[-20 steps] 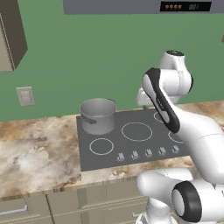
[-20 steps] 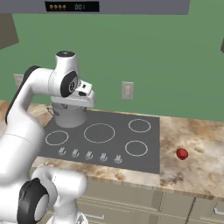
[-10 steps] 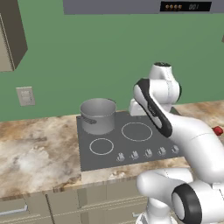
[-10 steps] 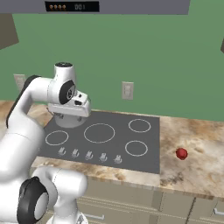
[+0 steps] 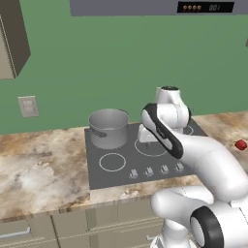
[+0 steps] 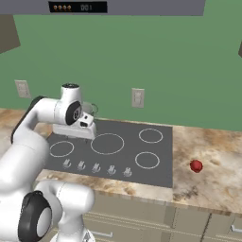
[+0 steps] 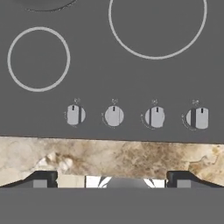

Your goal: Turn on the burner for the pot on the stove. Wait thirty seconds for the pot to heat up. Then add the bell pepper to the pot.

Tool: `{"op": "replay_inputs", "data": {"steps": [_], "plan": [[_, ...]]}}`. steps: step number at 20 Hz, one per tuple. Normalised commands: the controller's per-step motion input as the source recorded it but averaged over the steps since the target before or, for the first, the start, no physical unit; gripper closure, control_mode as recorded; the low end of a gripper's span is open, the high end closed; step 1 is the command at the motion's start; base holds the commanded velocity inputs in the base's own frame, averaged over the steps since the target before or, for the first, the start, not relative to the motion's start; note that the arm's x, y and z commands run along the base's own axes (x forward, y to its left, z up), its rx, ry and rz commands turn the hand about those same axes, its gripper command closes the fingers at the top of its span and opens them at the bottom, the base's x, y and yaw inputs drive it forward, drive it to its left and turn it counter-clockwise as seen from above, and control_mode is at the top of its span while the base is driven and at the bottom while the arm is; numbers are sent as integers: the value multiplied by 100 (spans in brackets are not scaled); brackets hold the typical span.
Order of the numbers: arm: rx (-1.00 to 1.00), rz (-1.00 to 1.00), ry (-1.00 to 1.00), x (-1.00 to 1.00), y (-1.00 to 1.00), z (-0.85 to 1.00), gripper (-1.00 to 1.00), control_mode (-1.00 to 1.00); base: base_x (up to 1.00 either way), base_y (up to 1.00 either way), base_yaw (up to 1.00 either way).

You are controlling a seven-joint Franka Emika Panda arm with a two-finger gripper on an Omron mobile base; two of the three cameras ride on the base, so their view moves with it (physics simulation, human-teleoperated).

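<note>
A: Where does the pot (image 5: pixel 108 127) sit?

B: On the stove (image 5: pixel 101 173), at the far-left ring, about ten o'clock from the middle of the cooktop in the left base view. In the right base view the arm (image 6: pixel 45 113) covers nearly all of it; just a sliver of rim shows behind the wrist.

A: And the bell pepper (image 6: pixel 196 165)?

B: On the counter (image 6: pixel 212 163), at three o'clock from the stove and well apart from it. In the left base view it peeks out past the arm's elbow.

A: What about the gripper (image 7: pixel 112 179)?

B: It hangs over the front of the stove, looking down. Its two dark fingertips (image 7: pixel 41 178) stand far apart at six o'clock in the hand view, so it is open and holds nothing.

A: What lies under it?

B: A row of knobs (image 7: pixel 113 116), four in sight, with the counter edge just below them. A small ring (image 7: pixel 38 59) sits at ten o'clock and a big ring at one o'clock, its top cut off.

A: Anything else around?

B: A wall outlet (image 6: pixel 137 98) behind the stove, a hood (image 5: pixel 160 7) above with a small display, and drawers (image 6: pixel 142 222) below. The knob marks are too small to read, probably all alike.
</note>
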Motion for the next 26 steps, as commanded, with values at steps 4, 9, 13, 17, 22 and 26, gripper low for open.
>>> {"op": "replay_inputs", "data": {"steps": [4,9,13,17,22,26], "plan": [[-2,0,0,1,0,-47,-100,-100,0,0,0],[-2,0,0,10,0,-51,-100,-100,0,0,0],[0,0,0,18,0,-49,-100,-100,0,0,0],[0,0,2,25,0,-42,-100,-100,0,0,0],[0,0,6,22,4,-39,-100,-100,0,0,0],[0,0,5,11,6,-32,-100,-100,0,0,0]]}}
